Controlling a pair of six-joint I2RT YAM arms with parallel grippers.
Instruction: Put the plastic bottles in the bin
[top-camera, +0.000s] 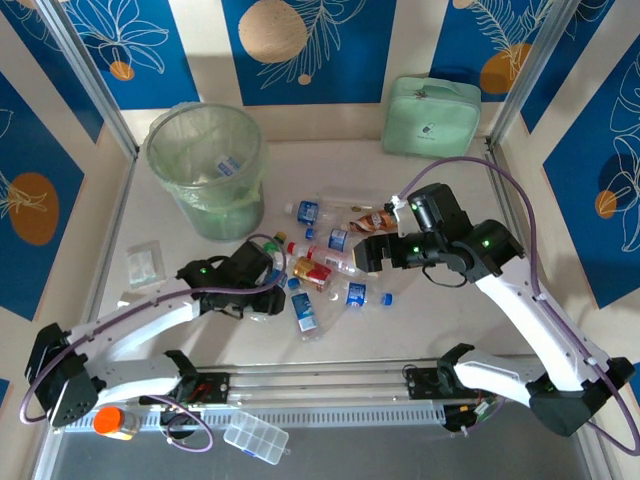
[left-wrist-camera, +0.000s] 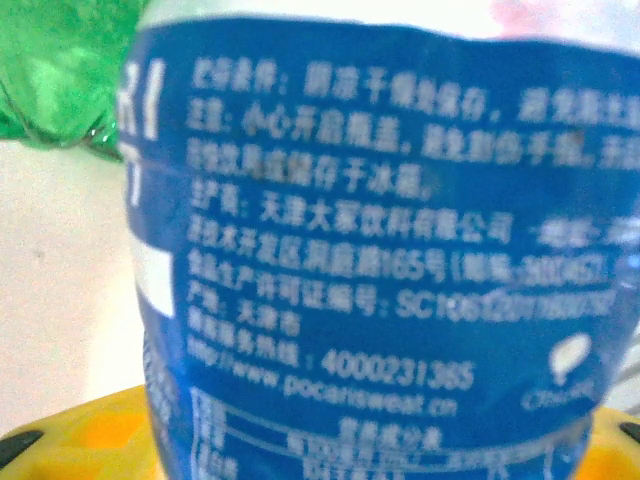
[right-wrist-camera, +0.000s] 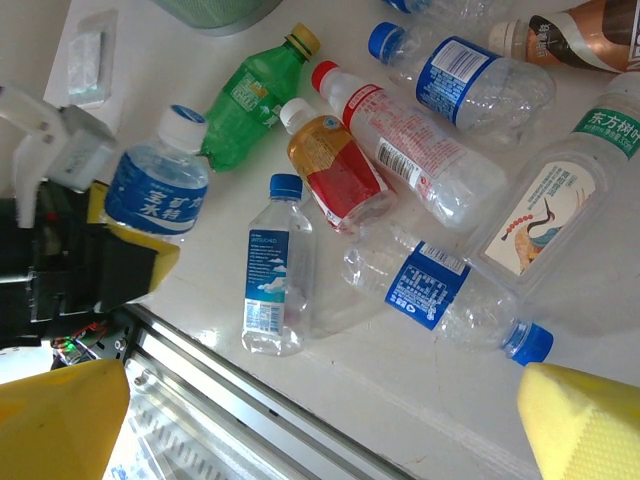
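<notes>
Left gripper (top-camera: 272, 284) clasps blue-labelled bottle (right-wrist-camera: 155, 187), cap up.

The bin (top-camera: 205, 170) stands far left on the table (top-camera: 330, 170) — the bottles (top-camera: 307, 311) lie scattered just right of it, nearer. A case (top-camera: 432, 117) sits far right — a jar (top-camera: 112, 421) and box (top-camera: 256, 437) at the near edge.

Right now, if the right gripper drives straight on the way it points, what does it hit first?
Probably the small blue-capped bottle, which lies ahead between the open fingers of the right gripper. The larger blue-labelled bottle beside it looks about as close. Depth is hard to judge here.
</notes>
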